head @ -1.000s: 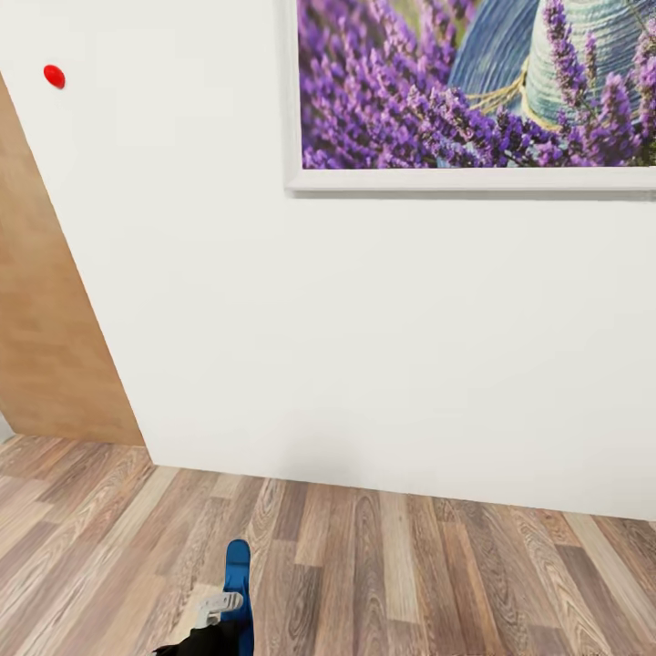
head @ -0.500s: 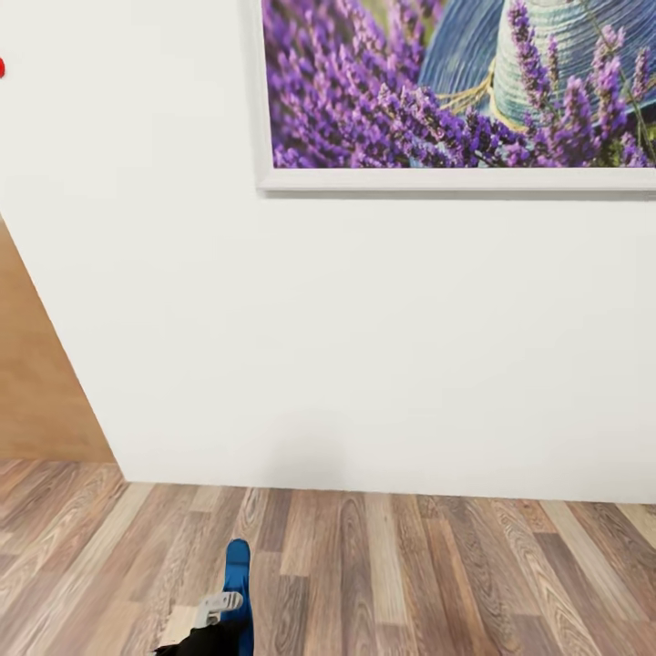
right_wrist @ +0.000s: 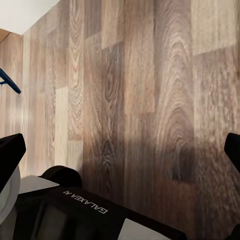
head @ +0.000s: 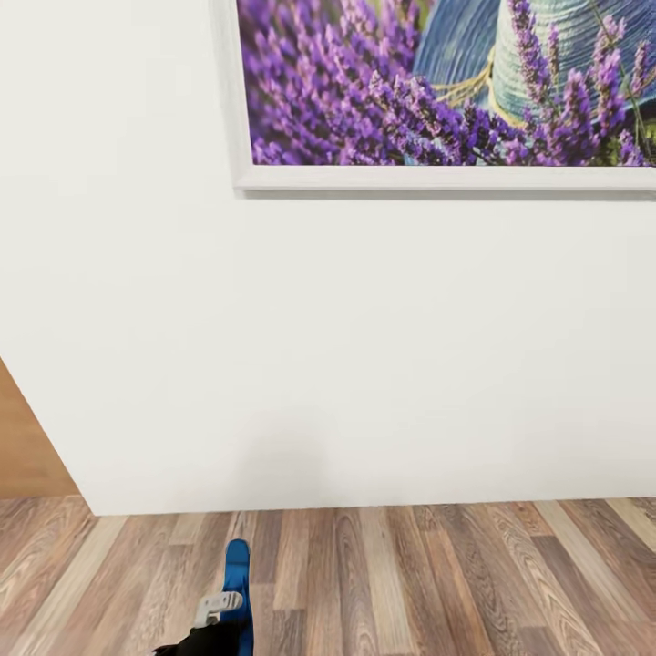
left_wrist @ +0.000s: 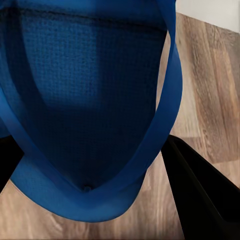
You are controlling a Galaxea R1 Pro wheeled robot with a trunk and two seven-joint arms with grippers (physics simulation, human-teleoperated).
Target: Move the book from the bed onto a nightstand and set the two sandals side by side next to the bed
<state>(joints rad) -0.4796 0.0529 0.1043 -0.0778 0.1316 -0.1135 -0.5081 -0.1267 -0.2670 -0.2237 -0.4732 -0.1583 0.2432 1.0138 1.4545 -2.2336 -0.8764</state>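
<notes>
— The bedroom: what does the head camera take in?
— A plain white wall [head: 364,346] ahead, wide across the far side. High on it hangs a white-framed picture of purple lavender and a blue hat [head: 446,91]. Below runs the grey-brown wood-plank floor [head: 437,583], and a sliver of light-brown wooden door [head: 23,446] at far left.
— And the bright blue flat sandal?
— From the head it is a narrow blue strip [head: 239,583] at the near left, rising from the left gripper [head: 221,609]. The left wrist camera shows far more: the textured sole and thin strap loop [left_wrist: 90,110] hang between the dark fingers [left_wrist: 205,195], clamped on it.
— The right gripper?
— Its wrist camera shows black fingertips [right_wrist: 10,160] far apart over bare planks, holding nothing, plus the robot's dark base lettered GALAXEA [right_wrist: 90,215].
</notes>
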